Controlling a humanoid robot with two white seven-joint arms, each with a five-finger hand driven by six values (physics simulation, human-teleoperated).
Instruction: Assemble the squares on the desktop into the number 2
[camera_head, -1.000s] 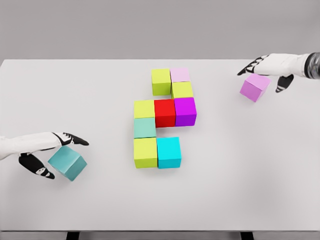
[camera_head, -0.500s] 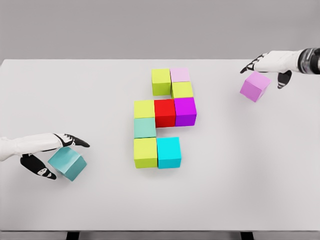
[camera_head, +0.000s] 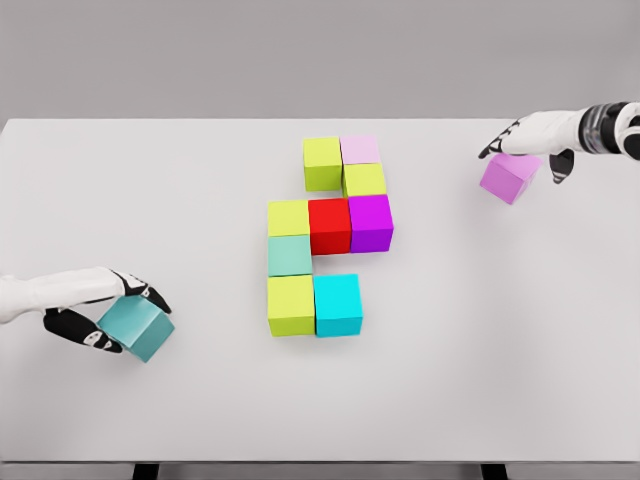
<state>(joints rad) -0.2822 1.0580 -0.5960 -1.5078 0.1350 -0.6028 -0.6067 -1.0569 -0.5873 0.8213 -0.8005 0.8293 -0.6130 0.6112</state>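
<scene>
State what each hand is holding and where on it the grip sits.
The left hand grips the teal cube, fingers over its top, thumb at its near left side. The right hand holds nothing yet; it is open over the violet cube.

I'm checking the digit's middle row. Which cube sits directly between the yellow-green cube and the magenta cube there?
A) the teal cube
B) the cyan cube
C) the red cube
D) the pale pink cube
C: the red cube touches the yellow-green cube on its left and the magenta cube on its right.
</scene>
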